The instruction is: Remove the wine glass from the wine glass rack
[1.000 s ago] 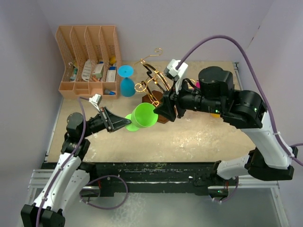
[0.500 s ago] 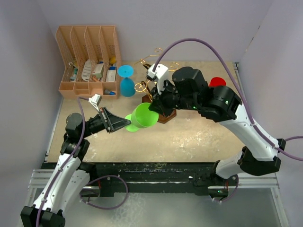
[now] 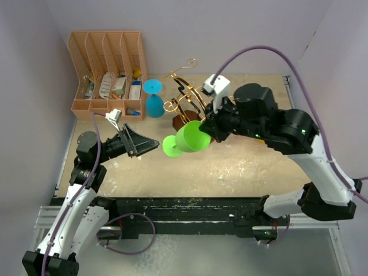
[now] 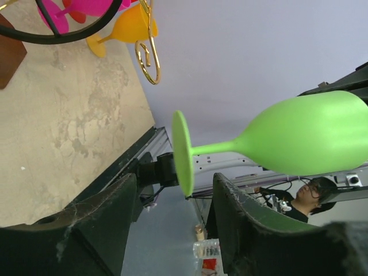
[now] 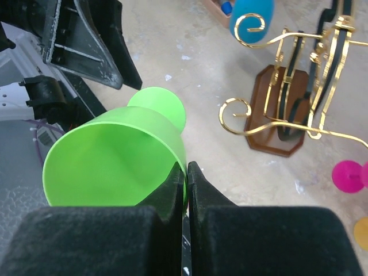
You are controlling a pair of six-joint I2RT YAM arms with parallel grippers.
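Note:
The green wine glass (image 3: 190,138) lies on its side in the air, in front of the gold wine glass rack (image 3: 185,95). Its foot points left. My right gripper (image 3: 206,131) is shut on the bowl's rim, one finger inside and one outside (image 5: 187,172). In the right wrist view the green wine glass (image 5: 115,155) fills the lower left, with the wine glass rack (image 5: 299,86) behind it. My left gripper (image 3: 154,144) stands open just left of the foot. In the left wrist view the foot (image 4: 183,152) hangs between the spread fingers (image 4: 109,213) without touching them.
A blue glass (image 3: 153,99) is left of the rack, beside the tan slotted organiser (image 3: 106,75) at the back left. Pink (image 4: 86,6) and orange (image 4: 123,26) glasses sit by the rack's far side. The rack's brown base (image 5: 276,118) rests on the table.
My left gripper has opened and let go of the glass foot. My right gripper has shut on the rim and carried the glass slightly right.

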